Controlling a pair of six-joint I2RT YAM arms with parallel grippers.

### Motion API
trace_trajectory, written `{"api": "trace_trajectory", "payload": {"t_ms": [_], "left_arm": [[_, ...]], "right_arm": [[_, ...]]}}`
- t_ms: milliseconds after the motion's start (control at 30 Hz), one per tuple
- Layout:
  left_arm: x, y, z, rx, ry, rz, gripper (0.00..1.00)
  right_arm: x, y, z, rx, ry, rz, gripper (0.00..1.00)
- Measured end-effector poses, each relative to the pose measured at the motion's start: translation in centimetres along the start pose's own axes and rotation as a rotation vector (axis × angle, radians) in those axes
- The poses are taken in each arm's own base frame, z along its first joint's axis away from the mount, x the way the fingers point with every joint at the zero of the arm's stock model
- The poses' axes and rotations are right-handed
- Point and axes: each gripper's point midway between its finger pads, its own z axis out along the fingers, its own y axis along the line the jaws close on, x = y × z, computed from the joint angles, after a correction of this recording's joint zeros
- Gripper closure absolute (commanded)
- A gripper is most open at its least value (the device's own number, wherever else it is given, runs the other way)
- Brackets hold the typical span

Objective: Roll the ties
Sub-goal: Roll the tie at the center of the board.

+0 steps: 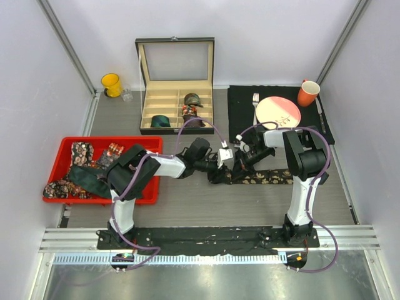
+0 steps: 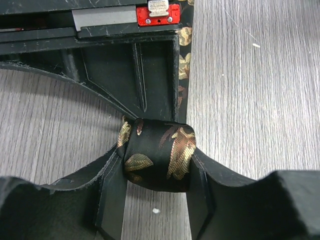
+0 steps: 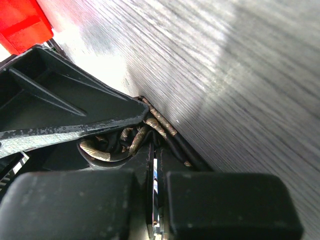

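A dark tie with a beige leaf print (image 1: 265, 178) lies flat on the grey table, running right from both grippers. My left gripper (image 1: 215, 167) is partly open around the rolled end of this tie. In the left wrist view the small coil (image 2: 157, 152) sits in the left gripper (image 2: 157, 165), and the flat strip (image 2: 184, 55) runs away from it. My right gripper (image 1: 240, 161) is right beside the coil. In the right wrist view the right gripper (image 3: 156, 162) is nearly closed, pinching folds of the tie (image 3: 125, 142) at its tips.
A red tray (image 1: 109, 142) at the left holds several loose ties (image 1: 81, 153). An open box (image 1: 177, 81) at the back holds rolled ties (image 1: 190, 106). A black mat (image 1: 244, 106) with plate (image 1: 278, 112), fork and orange cup (image 1: 308, 92) is at the back right. A yellow cup (image 1: 111, 84) is at the back left.
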Motion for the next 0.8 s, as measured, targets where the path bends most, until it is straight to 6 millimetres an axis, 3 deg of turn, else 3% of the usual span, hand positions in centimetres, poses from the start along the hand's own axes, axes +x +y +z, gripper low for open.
{"api": "trace_trajectory", "payload": {"t_ms": [567, 800], "left_arm": [[0.44, 0.27, 0.72, -0.002, 0.02, 0.107, 0.51], [0.6, 0.22, 0.79, 0.014, 0.067, 0.136, 0.72]], "right_arm": [[-0.02, 0.05, 0.04, 0.0, -0.004, 0.004, 0.99], [0.01, 0.08, 0.05, -0.001, -0.011, 0.007, 0.99]]}}
